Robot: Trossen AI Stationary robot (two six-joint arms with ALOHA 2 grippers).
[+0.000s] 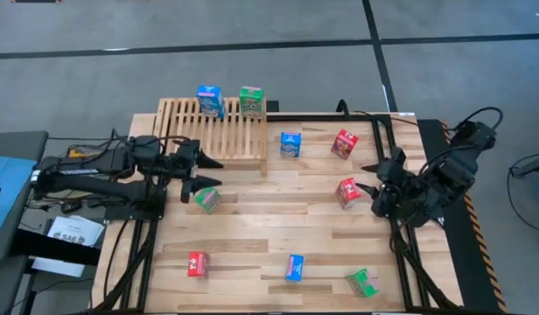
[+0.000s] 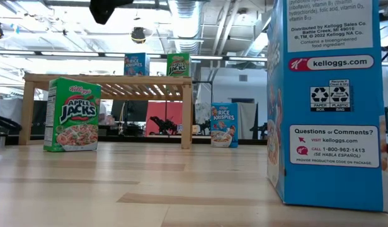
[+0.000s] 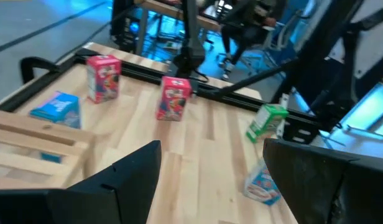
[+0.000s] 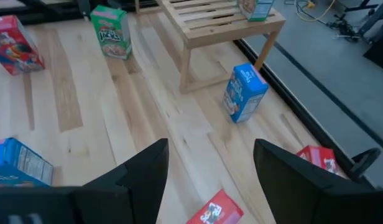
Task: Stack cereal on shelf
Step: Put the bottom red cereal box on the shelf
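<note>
The slatted wooden shelf (image 1: 213, 131) stands at the table's far left. A blue cereal box (image 1: 209, 99) and a green one (image 1: 251, 100) stand upright on its far edge. Other boxes rest on the tabletop: blue (image 1: 290, 144), red (image 1: 344, 143), red (image 1: 347, 192), green (image 1: 206, 199), red (image 1: 197, 263), blue (image 1: 294, 267), green (image 1: 362, 282). My left gripper (image 1: 205, 171) hangs open above the table beside the shelf's near edge, just beyond the green box. My right gripper (image 1: 369, 176) is open too, raised at the right, next to a red box. Both wrist views show nothing between the fingers (image 3: 213, 146) (image 4: 210, 144).
A dark frame rail (image 1: 388, 131) runs along the table's right side with cables behind it. In the low view a blue box (image 2: 326, 101) stands very close to the camera. Bare planks (image 1: 269, 227) lie in the table's middle.
</note>
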